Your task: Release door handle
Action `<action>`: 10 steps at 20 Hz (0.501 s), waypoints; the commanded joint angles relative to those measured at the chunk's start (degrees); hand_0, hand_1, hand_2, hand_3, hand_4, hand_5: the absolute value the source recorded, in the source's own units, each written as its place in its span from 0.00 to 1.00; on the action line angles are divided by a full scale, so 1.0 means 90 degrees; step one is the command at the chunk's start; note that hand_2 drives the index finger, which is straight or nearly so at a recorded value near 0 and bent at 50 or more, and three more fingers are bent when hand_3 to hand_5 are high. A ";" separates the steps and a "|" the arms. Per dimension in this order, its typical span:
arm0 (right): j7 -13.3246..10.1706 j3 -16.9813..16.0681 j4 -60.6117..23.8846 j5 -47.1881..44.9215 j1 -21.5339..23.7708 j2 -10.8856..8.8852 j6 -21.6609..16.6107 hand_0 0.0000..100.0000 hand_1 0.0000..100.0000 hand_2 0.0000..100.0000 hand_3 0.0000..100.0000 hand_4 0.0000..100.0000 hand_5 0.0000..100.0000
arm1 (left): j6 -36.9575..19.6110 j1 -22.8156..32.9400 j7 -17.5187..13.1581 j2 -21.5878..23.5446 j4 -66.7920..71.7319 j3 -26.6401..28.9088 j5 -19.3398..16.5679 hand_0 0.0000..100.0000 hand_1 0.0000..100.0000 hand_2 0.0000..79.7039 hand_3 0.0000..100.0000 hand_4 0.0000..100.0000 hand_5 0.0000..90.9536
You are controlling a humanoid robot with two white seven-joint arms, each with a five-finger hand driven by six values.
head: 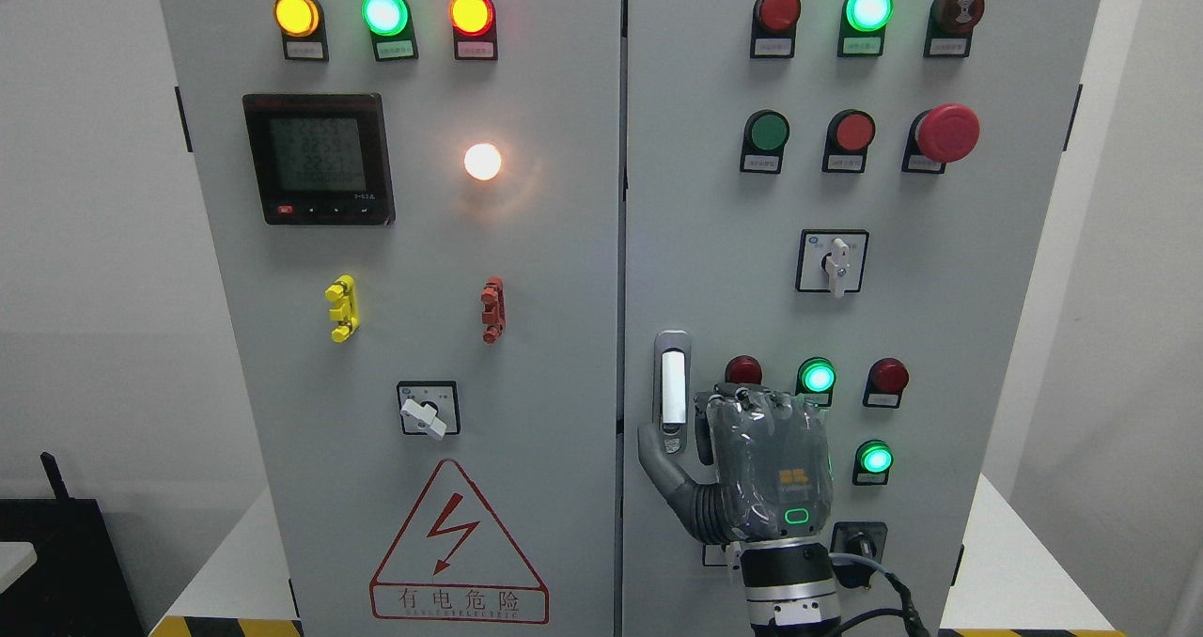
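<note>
Grey and metallic, the door handle [672, 391] is sitting near the left edge of the cabinet's right-hand door [733, 242], its long axis running vertically, twelve to six o'clock, with a white insert down its middle. Coming up from the bottom edge right of centre, the right hand [752, 468] is resting with its back to the camera just beside the handle, which is lying at about ten o'clock from the palm. Its thumb [663, 463] is reaching out toward nine o'clock and appearing to touch the handle's lower end, while the other fingers [752, 402] are curled closed into a fist, knuckles toward twelve o'clock, and wrapping nothing. I am judging the hand as still closed, with the thumb still at the handle's lower end. Pulling away toward four or five o'clock would be freeing it. No containers are showing, and the left arm is not showing either.
</note>
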 commanded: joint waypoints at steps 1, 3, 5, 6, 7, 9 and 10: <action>-0.0015 -0.0008 0.0045 0.0000 -0.0076 0.0019 0.0000 0.32 0.45 1.00 1.00 1.00 0.99 | -0.0001 0.0000 -0.0001 0.0000 -0.0098 -0.0078 0.0000 0.12 0.39 0.00 0.00 0.00 0.00; -0.0015 -0.0008 0.0055 0.0000 -0.0077 0.0019 0.0000 0.33 0.45 1.00 1.00 1.00 0.99 | -0.0001 0.0000 -0.0001 0.0000 -0.0098 -0.0078 0.0000 0.12 0.39 0.00 0.00 0.00 0.00; -0.0015 -0.0008 0.0055 0.0000 -0.0047 0.0019 0.0000 0.33 0.45 1.00 1.00 1.00 0.99 | -0.0001 0.0000 -0.0001 0.0000 -0.0098 -0.0078 0.0000 0.12 0.39 0.00 0.00 0.00 0.00; -0.0025 -0.0008 0.0055 0.0000 -0.0047 0.0019 0.0000 0.34 0.45 1.00 1.00 1.00 0.99 | -0.0001 0.0000 -0.0001 0.0000 -0.0098 -0.0078 0.0000 0.12 0.39 0.00 0.00 0.00 0.00; -0.0025 -0.0018 0.0055 0.0000 -0.0038 0.0019 0.0000 0.34 0.46 1.00 1.00 1.00 0.99 | -0.0001 0.0000 -0.0001 0.0000 -0.0098 -0.0078 0.0000 0.12 0.39 0.00 0.00 0.00 0.00; -0.0025 -0.0008 0.0064 0.0000 -0.0038 0.0019 0.0000 0.34 0.47 1.00 1.00 1.00 0.99 | -0.0001 0.0000 -0.0001 0.0000 -0.0098 -0.0078 0.0000 0.12 0.39 0.00 0.00 0.00 0.00; -0.0025 -0.0008 0.0065 0.0000 -0.0038 0.0019 0.0000 0.33 0.48 1.00 1.00 1.00 0.99 | -0.0001 0.0000 -0.0001 0.0000 -0.0098 -0.0078 0.0000 0.12 0.39 0.00 0.00 0.00 0.00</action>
